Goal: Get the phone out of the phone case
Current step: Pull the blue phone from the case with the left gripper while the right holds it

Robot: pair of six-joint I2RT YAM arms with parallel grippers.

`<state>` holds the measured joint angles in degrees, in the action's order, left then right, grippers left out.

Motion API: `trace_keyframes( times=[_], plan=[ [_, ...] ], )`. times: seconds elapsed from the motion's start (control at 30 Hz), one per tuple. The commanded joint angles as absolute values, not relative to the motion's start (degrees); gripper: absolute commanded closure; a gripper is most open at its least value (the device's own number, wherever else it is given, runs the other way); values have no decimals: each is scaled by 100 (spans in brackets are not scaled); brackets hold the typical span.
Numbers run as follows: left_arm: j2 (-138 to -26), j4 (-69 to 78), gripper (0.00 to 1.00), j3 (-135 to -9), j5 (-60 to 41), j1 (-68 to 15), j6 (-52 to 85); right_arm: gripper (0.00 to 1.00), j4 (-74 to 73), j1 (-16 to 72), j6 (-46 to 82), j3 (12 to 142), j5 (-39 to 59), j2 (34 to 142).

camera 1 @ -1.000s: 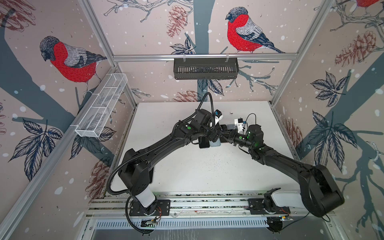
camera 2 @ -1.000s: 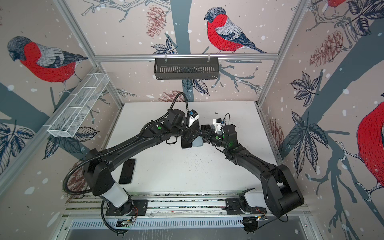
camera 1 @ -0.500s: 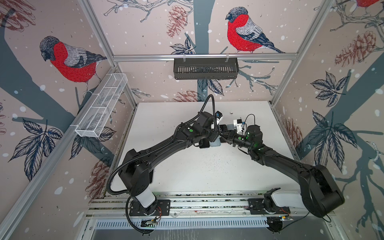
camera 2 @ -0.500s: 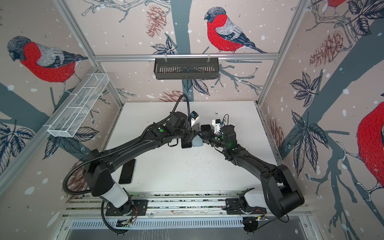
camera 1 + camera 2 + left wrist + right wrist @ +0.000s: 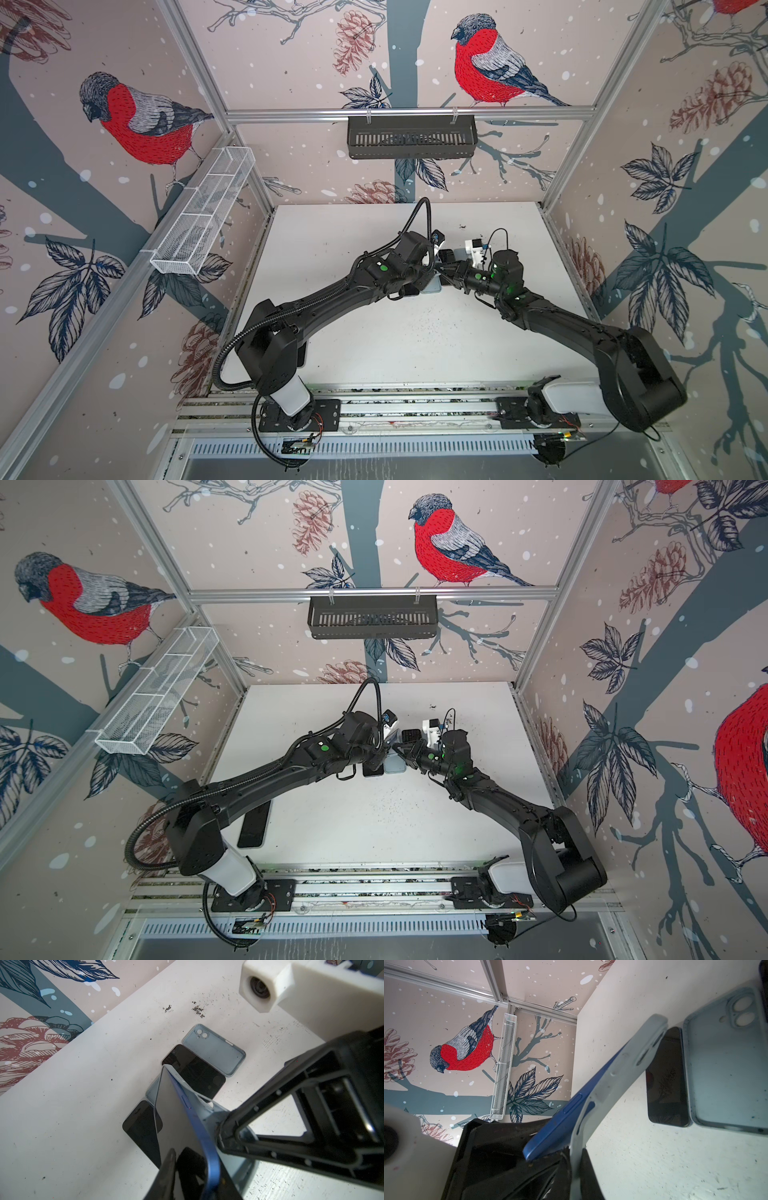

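Left wrist view carries the left gripper (image 5: 187, 1176) at the dark-screened, blue-framed slab phone (image 5: 176, 1118), which is lifted and tilted above the white tabletop (image 5: 72, 1126), near the spare pale-blue silicone case (image 5: 214, 1053) lying flat and empty. One of its fingers (image 5: 166, 1169) sits at the glass by the phone's freed corner; the other is hidden behind the phone, so I cannot tell whether these jaws are clamped. The phone is half out: its near corner stands clear of its own pale grey-blue soft case (image 5: 623, 1076), while the end towards the spare case is seated in it. On the right, the right gripper (image 5: 574, 1163) has its jaws together on that case's rim, just beside the freed corner.

The phone should be stiff, smooth and fairly heavy, its glass apt to slip or crack if dropped, so I would hold it across front and back near the freed corner. Its case looks light, floppy and stretchy; pinch the rim and peel it away rather than twist.
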<state>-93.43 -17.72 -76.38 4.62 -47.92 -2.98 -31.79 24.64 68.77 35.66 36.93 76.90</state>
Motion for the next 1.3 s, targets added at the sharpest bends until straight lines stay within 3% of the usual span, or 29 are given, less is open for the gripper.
trace_keyframes(
  times=[0.0, 0.23, 0.37, 0.83, 1.27],
  plan=[
    [-9290, -1554, 76, -7579, 597, -4808, -318, 100, -3591, 2470, 6864, 3621, 3857, 7694],
    [-9190, -1455, 88, -7579, 749, -4841, -321, 100, -3272, 2461, 6878, 3662, 3885, 7769],
    [-8974, -1424, 91, -7528, 1035, -4987, -475, 100, -2215, 2418, 6630, 3848, 3836, 7846],
    [-7605, -1838, 93, -6784, 2370, -5966, -344, 100, -1043, 2193, 6451, 3463, 3771, 7454],
    [-7454, -3587, 94, -6259, 3715, -7357, 1028, 100, 617, 1837, 6090, 2901, 3988, 5936]
  ],
)
